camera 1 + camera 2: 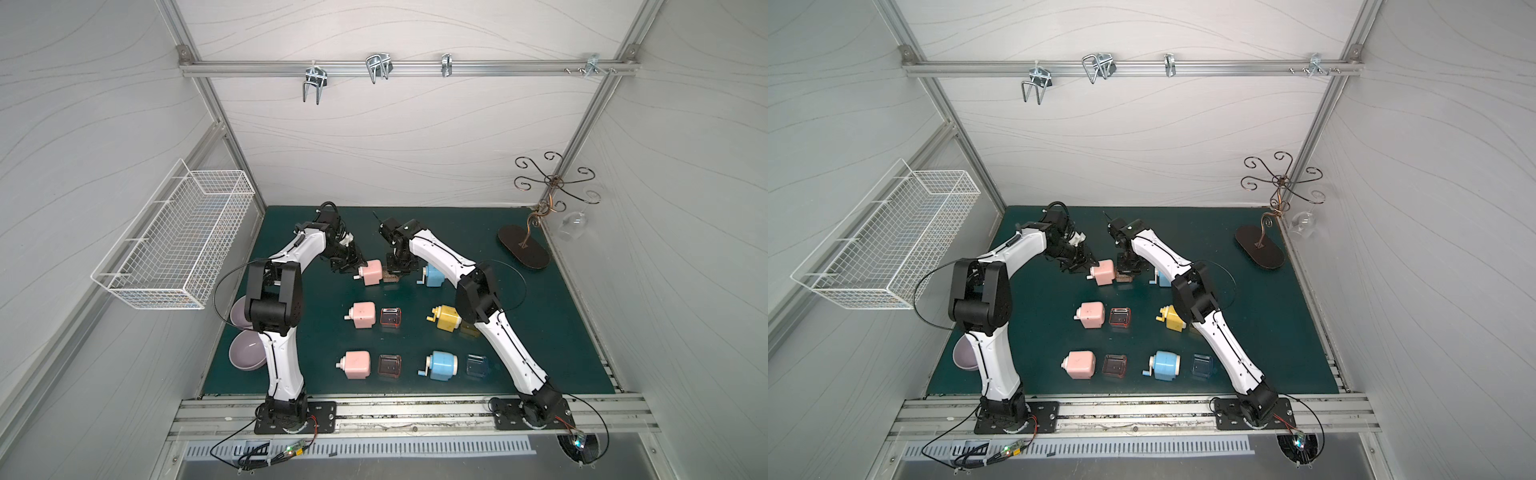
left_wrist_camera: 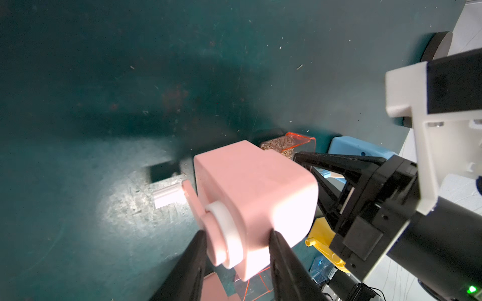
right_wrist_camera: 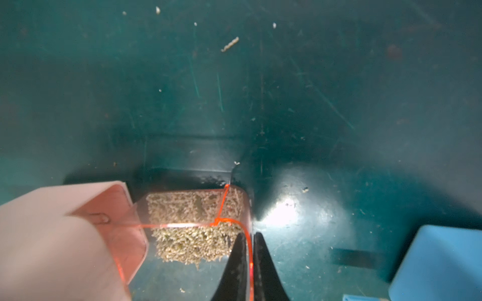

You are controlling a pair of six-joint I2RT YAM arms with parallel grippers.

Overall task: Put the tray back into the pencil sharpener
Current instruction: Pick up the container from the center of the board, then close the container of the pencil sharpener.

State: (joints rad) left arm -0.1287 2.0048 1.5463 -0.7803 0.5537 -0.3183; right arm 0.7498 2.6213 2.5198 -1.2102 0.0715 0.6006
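Sharpeners sit in three rows on the green mat [image 1: 324,340] before you. Closest to you, a near pink sharpener [image 1: 356,364] lies beside an empty reddish tray [image 1: 389,366], and a near blue sharpener [image 1: 442,365] lies beside a blue tray [image 1: 476,365]. One row back you see a middle pink sharpener [image 1: 364,315] with a red tray [image 1: 390,318] next to it, then a yellow sharpener [image 1: 446,318] partly hidden by your right arm.

In the far row, your left gripper [image 2: 237,232] has its fingers clamped on the crank end of the far pink sharpener [image 2: 250,187]. Just beside it is the shavings tray [image 3: 193,234], packed with brown shavings. One end of it meets the sharpener's open side, while most of it lies outside. Your right gripper [image 3: 249,234] has its fingers narrow, with the tray's outer end wall pinched between them. Past that gripper, a far blue sharpener [image 1: 434,275] stands close by.
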